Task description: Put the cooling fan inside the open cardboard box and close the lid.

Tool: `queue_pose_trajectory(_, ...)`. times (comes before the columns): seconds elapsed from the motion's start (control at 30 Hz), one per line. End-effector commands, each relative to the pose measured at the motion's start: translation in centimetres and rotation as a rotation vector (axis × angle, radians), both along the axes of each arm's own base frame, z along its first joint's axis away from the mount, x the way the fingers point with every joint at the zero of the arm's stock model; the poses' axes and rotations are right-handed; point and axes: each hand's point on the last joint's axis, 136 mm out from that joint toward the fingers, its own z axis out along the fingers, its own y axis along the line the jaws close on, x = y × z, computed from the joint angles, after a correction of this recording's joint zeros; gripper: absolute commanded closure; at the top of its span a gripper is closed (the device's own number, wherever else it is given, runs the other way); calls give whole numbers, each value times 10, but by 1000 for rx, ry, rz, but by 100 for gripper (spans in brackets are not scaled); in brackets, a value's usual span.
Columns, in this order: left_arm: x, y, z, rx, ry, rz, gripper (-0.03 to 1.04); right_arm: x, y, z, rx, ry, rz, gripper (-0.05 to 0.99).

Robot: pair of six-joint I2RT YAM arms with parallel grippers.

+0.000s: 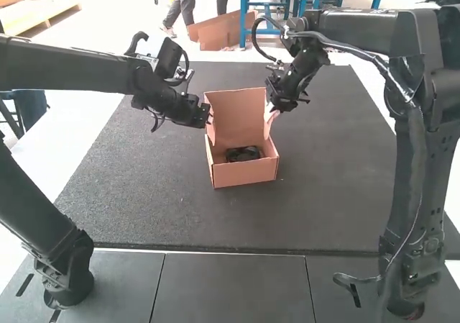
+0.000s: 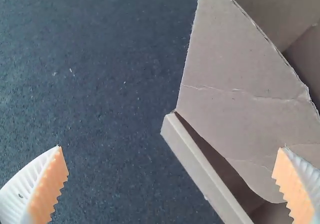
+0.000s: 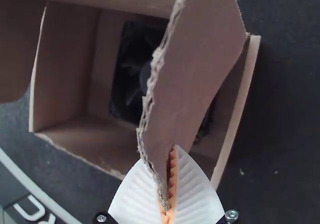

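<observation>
The brown cardboard box stands open on the black mat, its lid upright at the back. The black cooling fan lies flat on the box floor and shows dark between the walls as the fan. My right gripper is shut on the lid's right side flap, pinching the torn edge between its orange pads. My left gripper is open at the lid's left edge. Its fingers stand wide apart around the left flap without touching it.
The black mat stretches wide on all sides of the box. A second cardboard box sits on the floor beyond the mat's far edge. The arm bases stand at the near corners.
</observation>
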Motion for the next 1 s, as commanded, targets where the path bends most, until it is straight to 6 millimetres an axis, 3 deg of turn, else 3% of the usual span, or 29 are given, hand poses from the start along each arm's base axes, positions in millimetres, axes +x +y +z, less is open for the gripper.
queue_pose_trajectory(0.0, -3, -6, 15, -12, -47, -22, 4, -17, 15, 17, 55, 2, 36, 94)
queue_pose_trajectory(0.57, -17, -5, 6, -9, -41, -34, 4, -39, 7, -7, 13, 62, 49, 94)
queue_pose_trajectory(0.97, -40, 4, 6, -1, -28, -39, 4, -40, -8, -19, -74, 39, 55, 94)
